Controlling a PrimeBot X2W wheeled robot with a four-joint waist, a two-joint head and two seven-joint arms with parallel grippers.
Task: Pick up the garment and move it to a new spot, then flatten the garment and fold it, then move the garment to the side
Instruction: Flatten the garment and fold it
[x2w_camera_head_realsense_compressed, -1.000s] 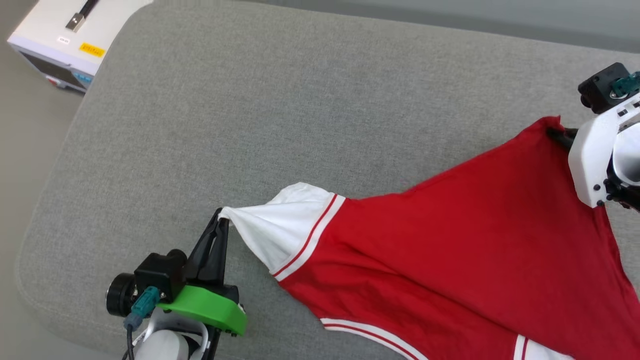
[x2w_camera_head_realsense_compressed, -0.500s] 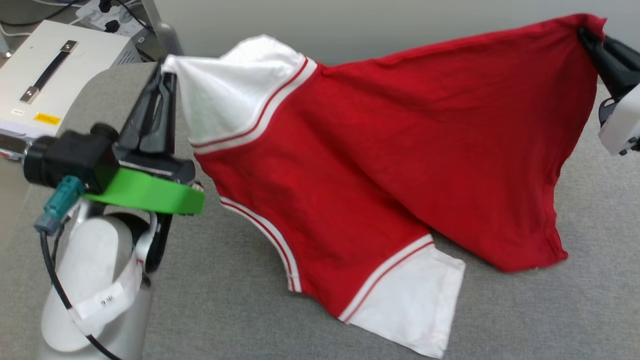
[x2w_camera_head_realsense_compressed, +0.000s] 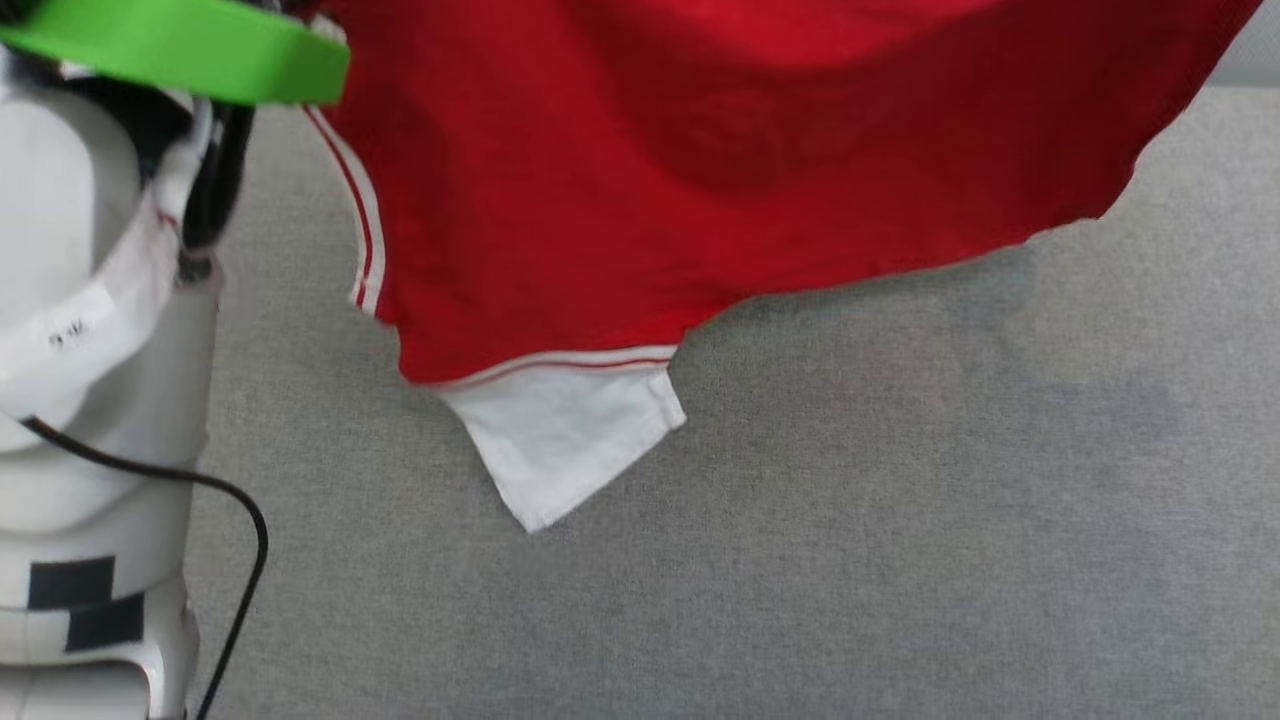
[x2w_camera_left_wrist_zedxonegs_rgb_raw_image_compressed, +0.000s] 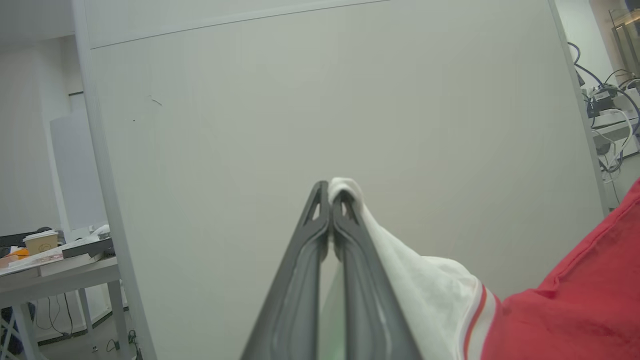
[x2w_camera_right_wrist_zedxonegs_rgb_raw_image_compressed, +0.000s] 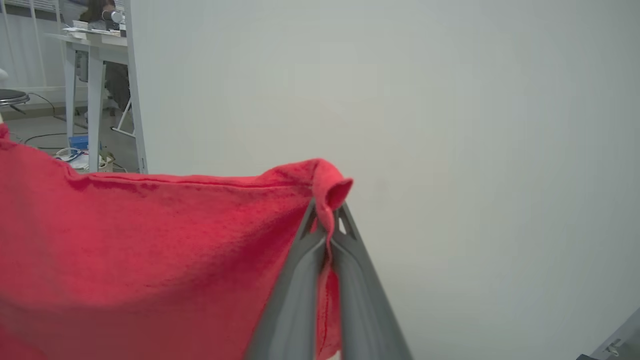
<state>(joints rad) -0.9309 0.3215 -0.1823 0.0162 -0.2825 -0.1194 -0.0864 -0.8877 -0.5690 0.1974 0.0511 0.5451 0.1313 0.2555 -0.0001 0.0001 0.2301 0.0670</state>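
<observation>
I have the red jersey (x2w_camera_head_realsense_compressed: 700, 150) up in the air now. A second ago it lay stretched flat on the grey cushion (x2w_camera_head_realsense_compressed: 900, 560) between my two claws, and half a second ago it was only partly raised; my head camera has swung in the meantime too. My left claw (x2w_camera_left_wrist_zedxonegs_rgb_raw_image_compressed: 330, 192) is pressed together on the tip of one white sleeve (x2w_camera_left_wrist_zedxonegs_rgb_raw_image_compressed: 415, 280), at the centre of the left wrist view. My right claw (x2w_camera_right_wrist_zedxonegs_rgb_raw_image_compressed: 327, 215) is pinching a red corner of the cloth, which folds over its fingertips at the centre of the right wrist view. In the head view the jersey hangs as a sheet across the top of the frame, and the other sleeve (x2w_camera_head_realsense_compressed: 565, 440) dangles at lower centre-left. I cannot tell whether its tip brushes the cushion. My left forearm (x2w_camera_head_realsense_compressed: 90, 300) stands at the left edge of that frame. I judge the pick-up is done and the carry to a new spot comes next, with flattening and folding still ahead. The low sleeve could drag or tuck under when I set the jersey down.
</observation>
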